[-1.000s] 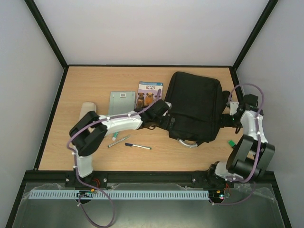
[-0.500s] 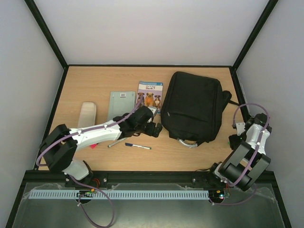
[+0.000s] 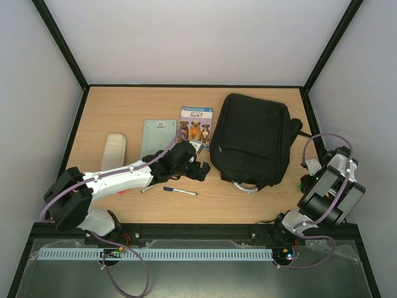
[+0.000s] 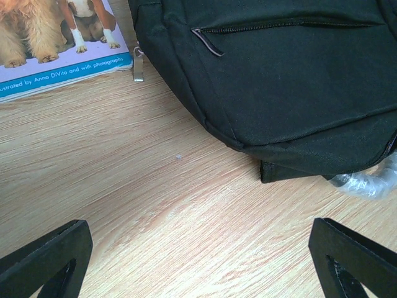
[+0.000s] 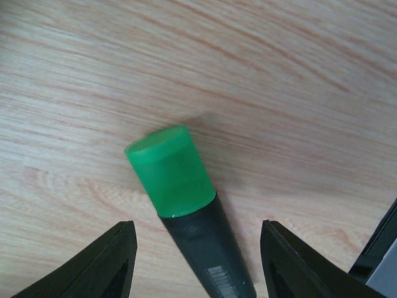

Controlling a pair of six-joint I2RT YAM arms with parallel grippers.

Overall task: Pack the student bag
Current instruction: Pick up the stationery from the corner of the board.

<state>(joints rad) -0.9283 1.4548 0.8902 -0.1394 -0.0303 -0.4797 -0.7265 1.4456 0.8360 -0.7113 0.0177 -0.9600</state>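
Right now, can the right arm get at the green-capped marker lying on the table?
Probably yes. The right pincer is open, and the green-capped marker lies between its fingers, touching neither. Only bare table shows around it, so nothing seems to block the way.

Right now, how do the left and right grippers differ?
The left gripper frames only bare table, just short of the student bag; the right gripper straddles a green-capped marker. The left sits mid-table, the right by the table's right edge. Both are open, holding nothing.
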